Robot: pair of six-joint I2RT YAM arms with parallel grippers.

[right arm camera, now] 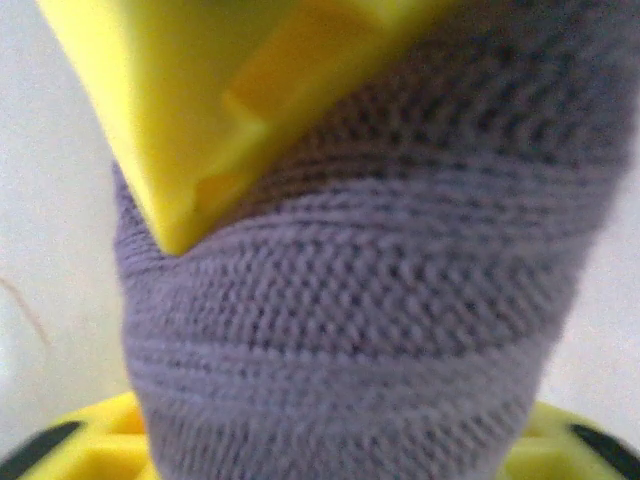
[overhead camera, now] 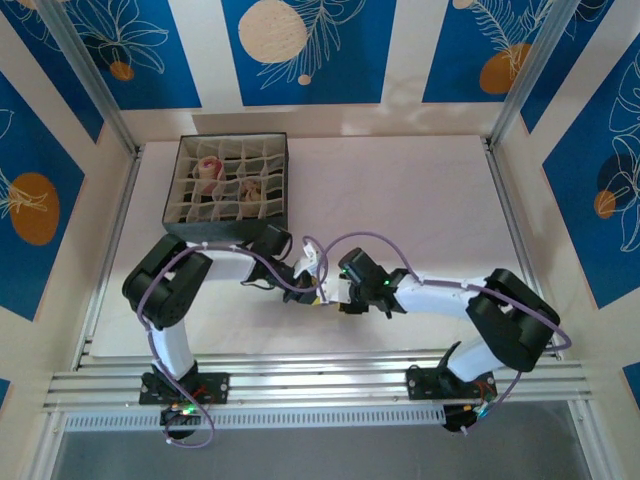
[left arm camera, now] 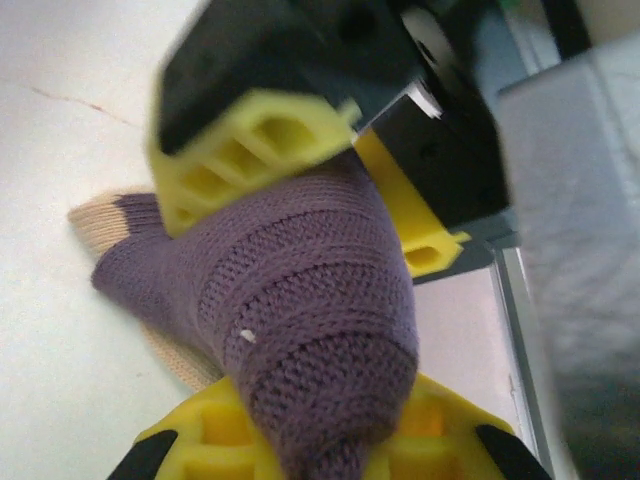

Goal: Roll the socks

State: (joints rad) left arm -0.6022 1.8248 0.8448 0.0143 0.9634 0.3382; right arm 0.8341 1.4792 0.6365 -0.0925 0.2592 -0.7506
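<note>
Flanking sock (left arm camera: 300, 310): left pincer (left arm camera: 325, 445); right pincer (left arm camera: 335, 190)

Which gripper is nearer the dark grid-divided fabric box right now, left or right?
Left. The left gripper sits just off the near right corner of the box; the right gripper is close beside it, slightly farther right. The left one clamps the purple ribbed sock; the right one is still closing on it.

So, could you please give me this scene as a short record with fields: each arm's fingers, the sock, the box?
left fingers: shut on the purple sock
right fingers: one on each side of that sock, touching it
tan toe: low, down at the table
grid box: far left corner, two rolled socks in separate compartments
</note>
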